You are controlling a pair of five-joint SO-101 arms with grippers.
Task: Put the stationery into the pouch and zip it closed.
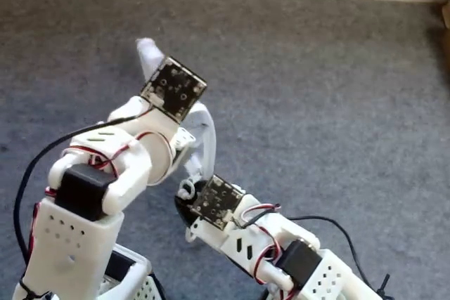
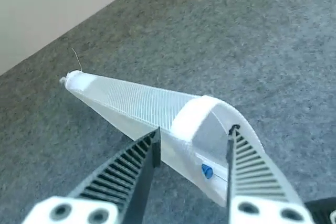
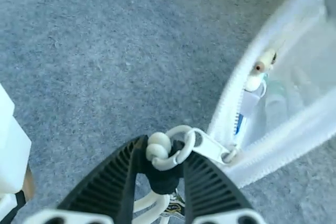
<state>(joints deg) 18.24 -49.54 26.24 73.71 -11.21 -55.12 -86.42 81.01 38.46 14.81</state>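
Grey carpet [image 1: 337, 68]: left pincer [image 2: 194, 131] is part open over ribbed mesh pouch [image 2: 131, 103], right pincer [image 3: 164, 150] pinches looped zipper pull [image 3: 202, 142].

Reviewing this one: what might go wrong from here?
The right pincer grips the small white zipper pull ring only at its tips; it may slip free. The left pincer is part open and not holding the white mesh pouch, so pulling may twist it. A blue-tipped item near the zip might snag.

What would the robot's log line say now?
left hand: part open over pouch | right hand: shut on zipper pull | pouch: unzipped | stationery: inside
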